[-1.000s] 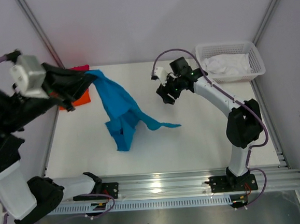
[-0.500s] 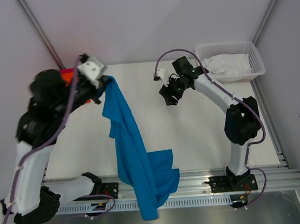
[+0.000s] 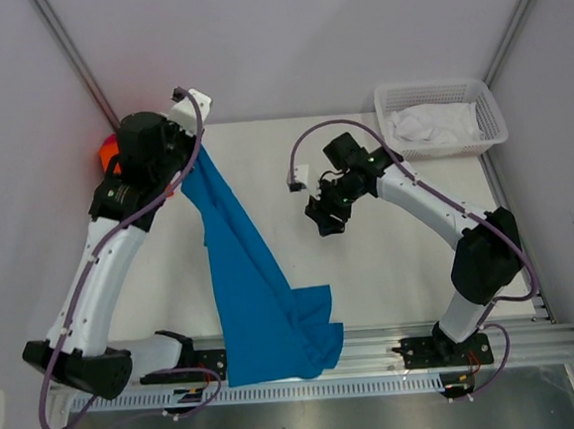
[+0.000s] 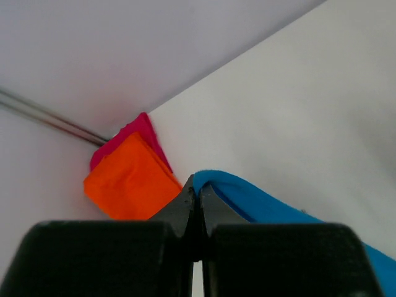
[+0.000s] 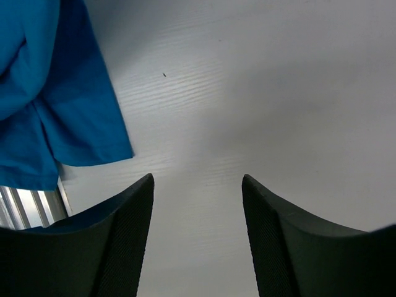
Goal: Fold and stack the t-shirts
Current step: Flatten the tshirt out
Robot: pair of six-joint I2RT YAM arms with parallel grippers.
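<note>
My left gripper (image 3: 186, 165) is shut on an edge of the bright blue t-shirt (image 3: 253, 287) at the back left. The shirt hangs from it in a long strip, and its lower end drapes over the front rail. In the left wrist view the closed fingertips (image 4: 197, 185) pinch the blue cloth (image 4: 272, 207). Behind them, in the table's back left corner, the orange t-shirt (image 4: 130, 182) lies folded on the pinkish-red one (image 4: 133, 130). From above only a bit of orange (image 3: 107, 149) shows behind the arm. My right gripper (image 3: 327, 216) (image 5: 197, 179) is open over bare table, right of the blue shirt (image 5: 62, 105).
A white lattice basket (image 3: 488, 109) holding white cloth (image 3: 429, 124) stands at the back right corner. The metal rail (image 3: 397, 350) runs along the table's front edge. Walls and frame posts close in the left, back and right sides.
The left arm has swung in and lowered the blue shirt, which now hangs stretched down to the front rail. The right gripper has moved slightly nearer.
</note>
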